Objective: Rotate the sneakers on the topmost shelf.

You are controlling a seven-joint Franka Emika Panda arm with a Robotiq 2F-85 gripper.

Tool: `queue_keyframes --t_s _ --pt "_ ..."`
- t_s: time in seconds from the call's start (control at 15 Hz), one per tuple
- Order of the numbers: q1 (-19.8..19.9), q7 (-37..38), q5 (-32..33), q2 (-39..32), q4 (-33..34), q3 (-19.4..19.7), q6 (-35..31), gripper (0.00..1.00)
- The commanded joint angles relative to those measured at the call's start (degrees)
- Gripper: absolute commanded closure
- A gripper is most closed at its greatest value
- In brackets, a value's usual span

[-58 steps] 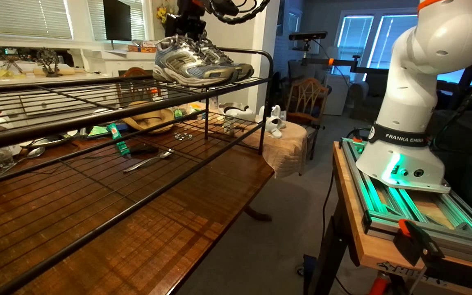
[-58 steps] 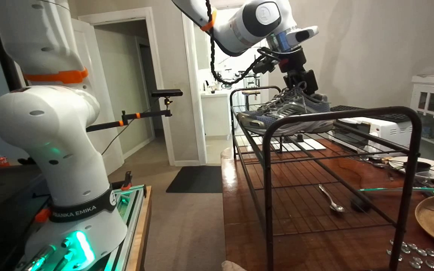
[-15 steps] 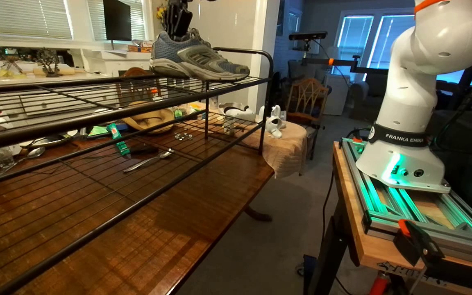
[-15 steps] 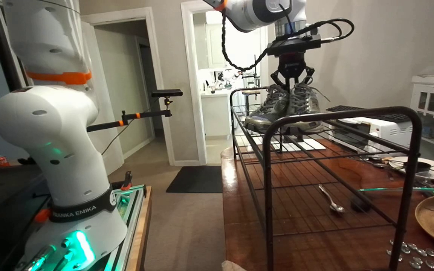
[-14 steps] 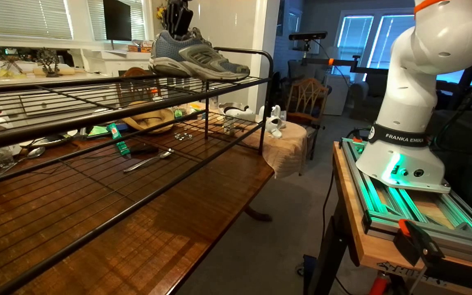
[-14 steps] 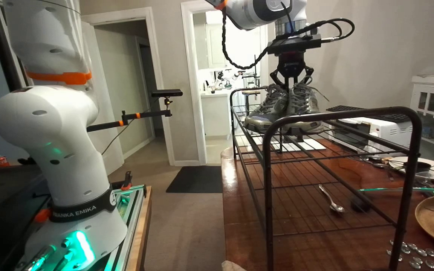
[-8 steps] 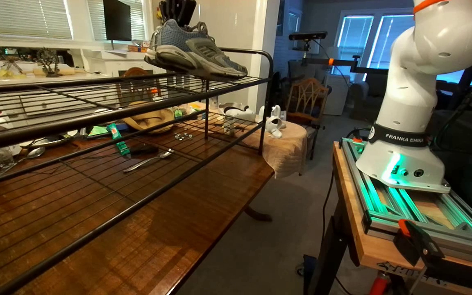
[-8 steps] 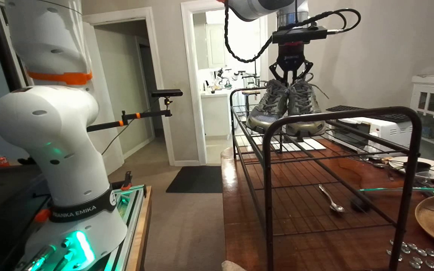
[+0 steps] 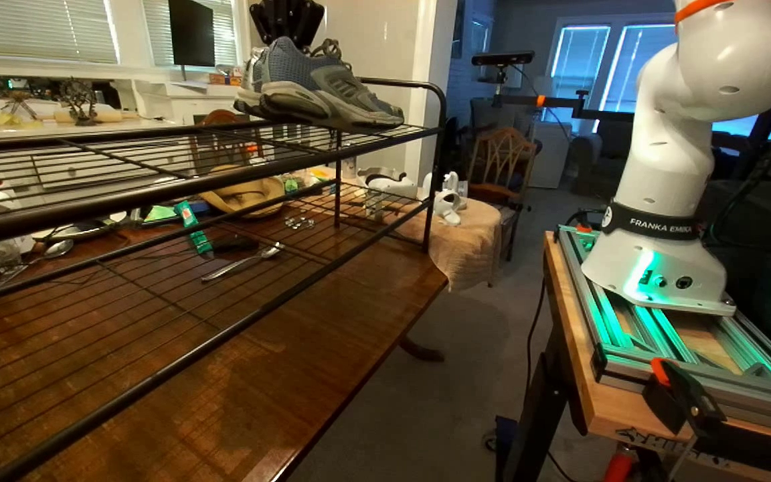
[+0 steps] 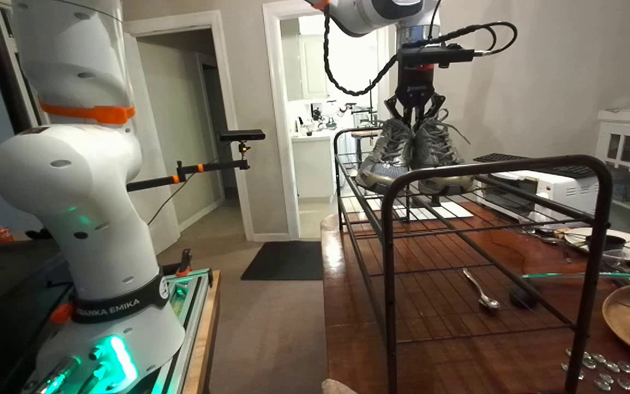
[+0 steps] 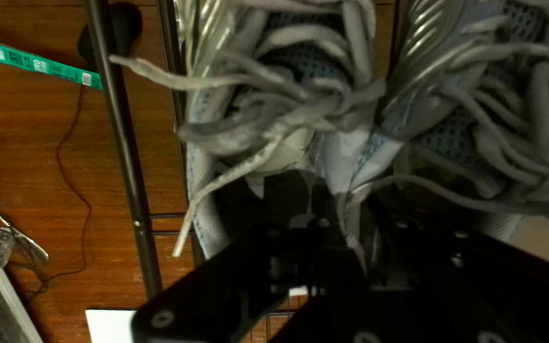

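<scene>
The grey sneakers (image 10: pixel 439 156) stand side by side on the topmost shelf (image 9: pixel 225 179), toes towards the camera in that exterior view. In an exterior view the nearer sneaker (image 9: pixel 332 90) shows its heel raised a little off the wires, with the toe lower. My gripper (image 10: pixel 414 117) points down over their collars, its fingers inside the shoe openings and largely hidden there. From the wrist view, the gripper (image 11: pixel 350 216) pinches the two adjoining inner collar walls (image 11: pixel 350 176) together, and loose laces (image 11: pixel 284 114) lie close to it.
The rack's tubular end hoop (image 10: pixel 490 165) rises in front of the toes. Below lie a spoon (image 10: pixel 480 290) and glass beads (image 10: pixel 602 366) on the brown table (image 10: pixel 348 339). A straw hat (image 9: pixel 245 194) and a white toaster oven (image 10: pixel 555 191) stand beyond the rack.
Over several seconds the sneakers have swung round with the gripper, toes now facing an exterior camera. Within the last second the gripper rose slightly, and the heels tipped up.
</scene>
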State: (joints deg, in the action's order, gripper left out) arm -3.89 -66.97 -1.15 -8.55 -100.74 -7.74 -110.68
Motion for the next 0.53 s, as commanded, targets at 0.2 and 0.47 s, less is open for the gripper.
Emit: queue_keyframes --t_s 0.2,0.47 --pt "-0.08 -8.47 -2.42 0.88 -0.12 -0.84 4.79 0.96" --pt "0.16 -12.45 -4.05 1.54 -1.52 -0.79 5.80 0.96"
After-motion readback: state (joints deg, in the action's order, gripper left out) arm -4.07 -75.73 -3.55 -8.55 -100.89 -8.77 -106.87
